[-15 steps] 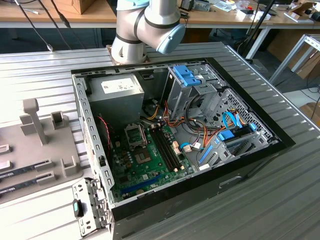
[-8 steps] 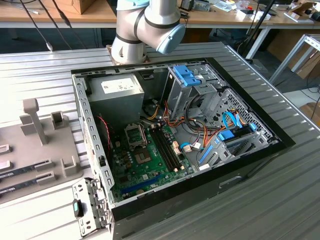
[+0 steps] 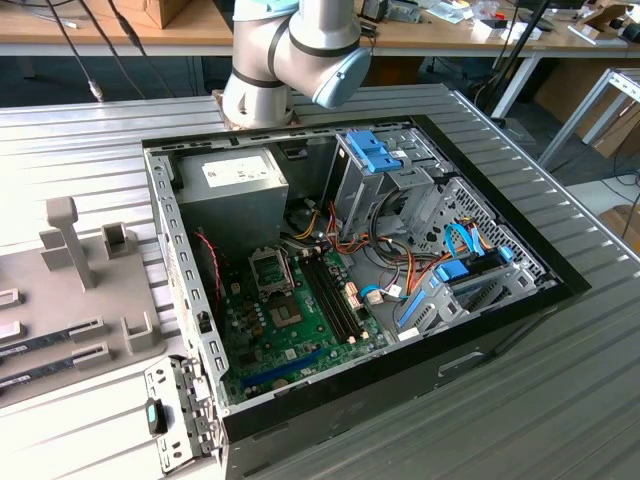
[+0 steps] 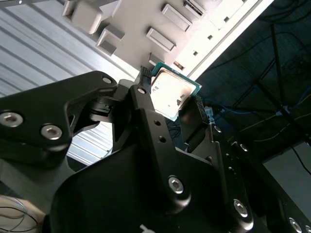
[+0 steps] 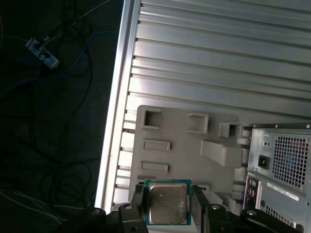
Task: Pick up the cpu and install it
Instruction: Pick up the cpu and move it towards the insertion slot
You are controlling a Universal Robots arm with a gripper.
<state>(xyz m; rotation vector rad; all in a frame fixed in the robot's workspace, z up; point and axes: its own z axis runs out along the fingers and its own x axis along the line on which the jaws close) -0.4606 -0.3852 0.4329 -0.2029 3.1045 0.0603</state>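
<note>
the black two-fingered gripper (image 5: 168, 196) is clamped on the small flat square cpu with silvery-grey metal top and thin green rim (image 5: 167, 208). in the first wrist view one finger (image 5: 138, 198) presses each opposite edge. the chip sits between the fingertips, held apart from the pale grey moulded plastic tray (image 5: 184, 145) behind it on the ribbed aluminium table (image 5: 218, 58). the open black computer case (image 3: 400, 385) lies beside that tray.
</note>
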